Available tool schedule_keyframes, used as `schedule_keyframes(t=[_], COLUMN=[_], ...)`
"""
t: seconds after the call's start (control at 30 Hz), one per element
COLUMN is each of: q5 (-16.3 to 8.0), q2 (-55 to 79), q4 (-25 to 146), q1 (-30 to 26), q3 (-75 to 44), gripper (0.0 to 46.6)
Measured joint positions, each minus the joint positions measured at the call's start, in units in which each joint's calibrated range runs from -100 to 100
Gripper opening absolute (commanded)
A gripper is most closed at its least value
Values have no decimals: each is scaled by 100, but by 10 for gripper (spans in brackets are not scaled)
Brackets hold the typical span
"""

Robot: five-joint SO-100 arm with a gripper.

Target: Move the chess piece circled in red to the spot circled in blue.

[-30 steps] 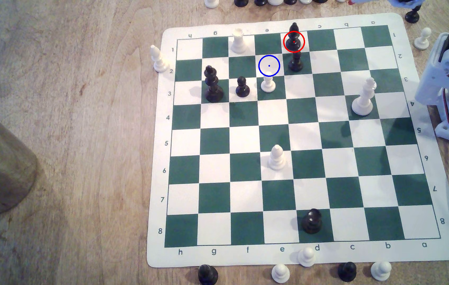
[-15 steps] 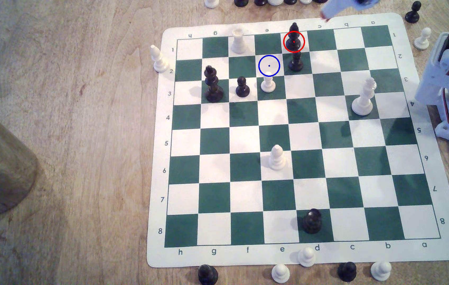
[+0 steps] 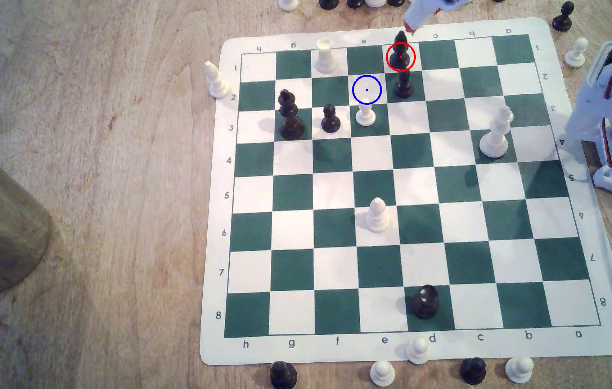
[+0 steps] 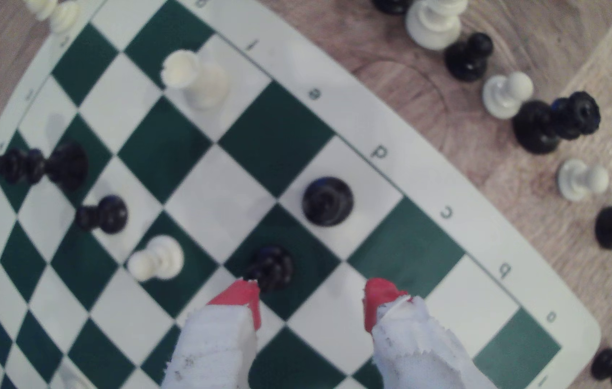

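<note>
**Ana:** Black bishop [image 3: 400,52], the slender dark one with the teardrop head, stands upright on the red-ringed white square at the board's far edge. A black pawn [image 3: 403,85] sits on the green square next to it, one row nearer the board's middle.

**Ben:** And the claw?

**Ana:** The white, cloth-wrapped gripper with red tips [image 4: 312,299] is spread wide and carries nothing. In the exterior view one red tip hangs just beside the bishop's head, off toward the board's rim. In the wrist view the bishop [image 4: 327,201] lies ahead of the tips, not between them, and the pawn [image 4: 271,267] is close by one red fingertip [image 4: 241,295].

**Ben:** So the approach is unfinished.

**Ana:** I'd judge so. The jaws should centre over the bishop first, then drop straight down so the pawn-side finger slides into the gap without nudging the pawn. Grip below the head, at the collar.

**Ben:** Then where?

**Ana:** The blue-ringed white square [image 3: 367,89], diagonally next to the bishop's square. A white pawn [image 3: 365,114] stands on the square beyond it, so lift clear before crossing and lower gently.
</note>
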Motion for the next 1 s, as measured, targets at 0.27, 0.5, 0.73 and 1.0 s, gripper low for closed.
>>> schedule_keyframes(t=[0.27, 0.5, 0.73, 1.0], q5=[0, 5, 5, 98], q2=[620, 1223, 1609, 2103], q4=[-223, -645, -757, -853], q1=[-22, -22, 22, 22], q3=[-154, -398, -407, -587], gripper=[157, 162, 163, 140])
